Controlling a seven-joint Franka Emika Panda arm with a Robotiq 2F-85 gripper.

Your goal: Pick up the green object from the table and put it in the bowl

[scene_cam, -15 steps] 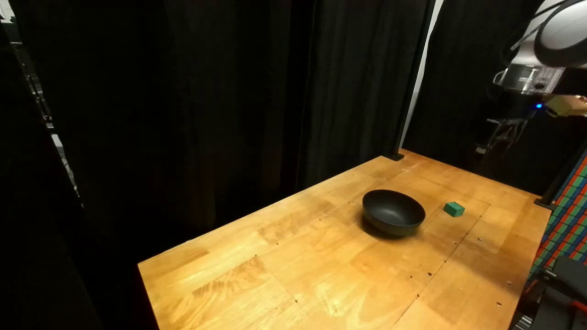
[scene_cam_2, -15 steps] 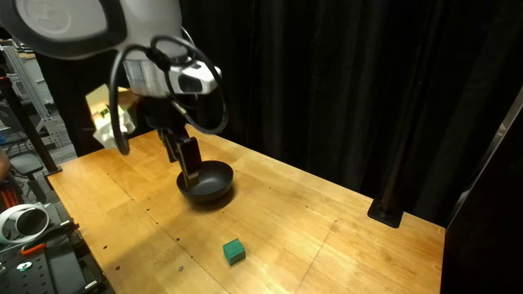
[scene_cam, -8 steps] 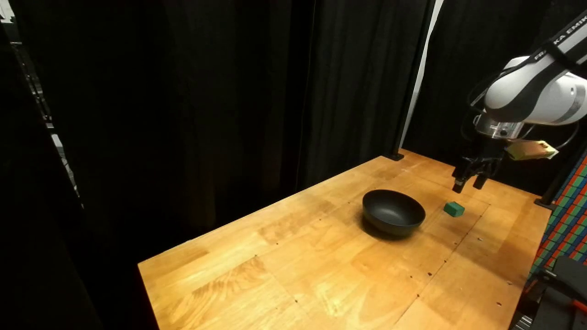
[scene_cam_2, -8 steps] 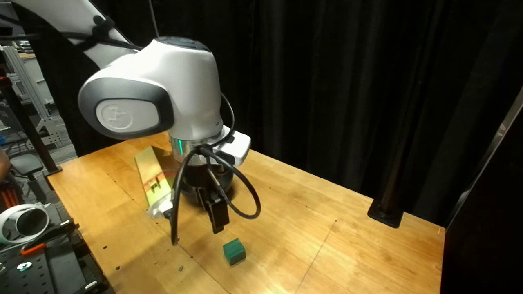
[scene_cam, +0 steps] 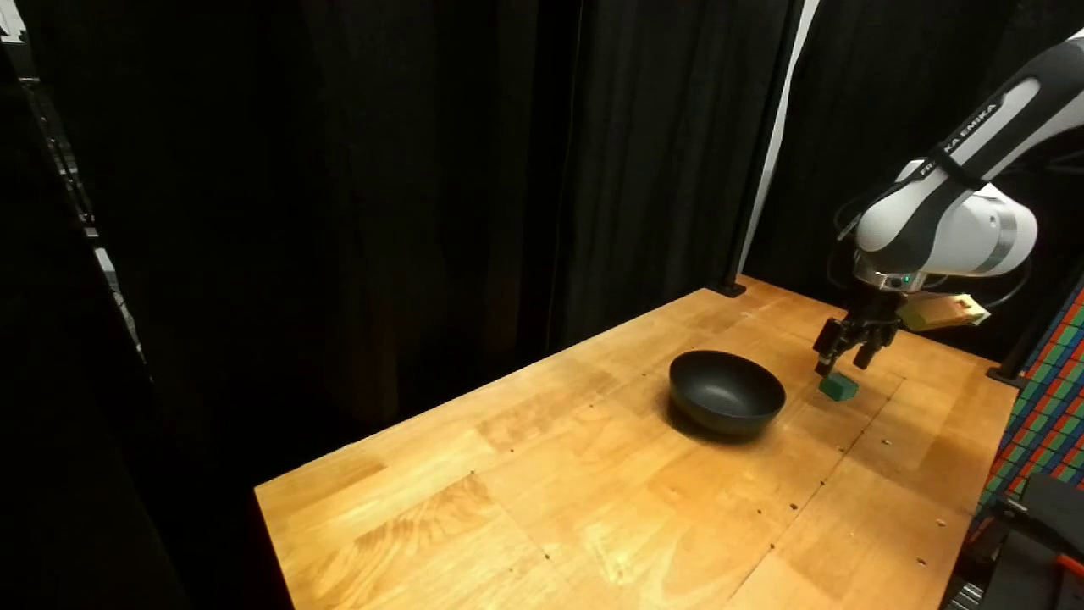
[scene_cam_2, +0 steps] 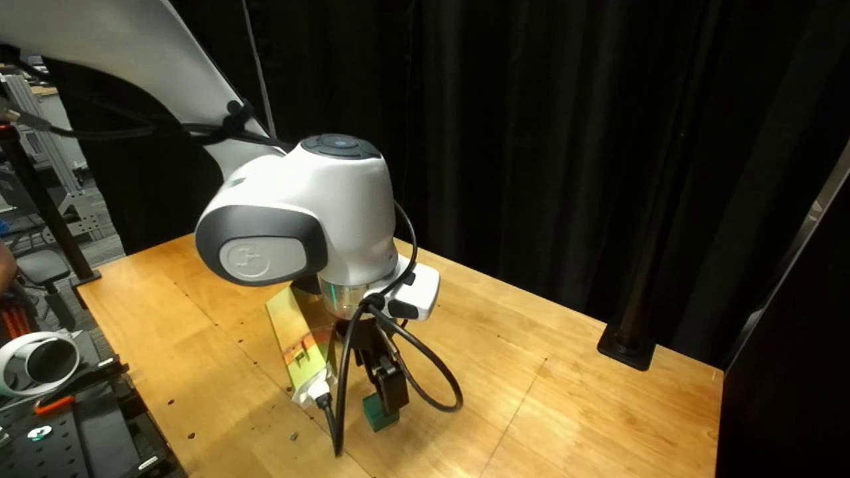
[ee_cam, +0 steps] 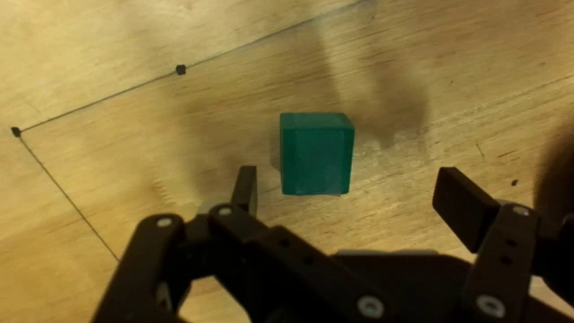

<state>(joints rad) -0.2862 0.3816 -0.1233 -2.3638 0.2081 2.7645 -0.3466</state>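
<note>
Finding, at left in an exterior view, a black curtain [scene_cam: 356,212], mostly too dark to make out, behind the long edge of a plank-grained wooden worktop [scene_cam: 610,474], cut off below. Nearer the far corner, noting a round matte black bowl [scene_cam: 727,396] with a gleam inside, nearly lost behind the arm [scene_cam_2: 358,212] in an exterior view. Toward the far short edge, spotting a green block [scene_cam: 838,388] on the worktop, partly covered by a finger [scene_cam_2: 394,388] in an exterior view. Just above, seeing the claw [scene_cam: 843,366] released, with jaws spread wide and the block between, untouched, in the wrist view.
</note>
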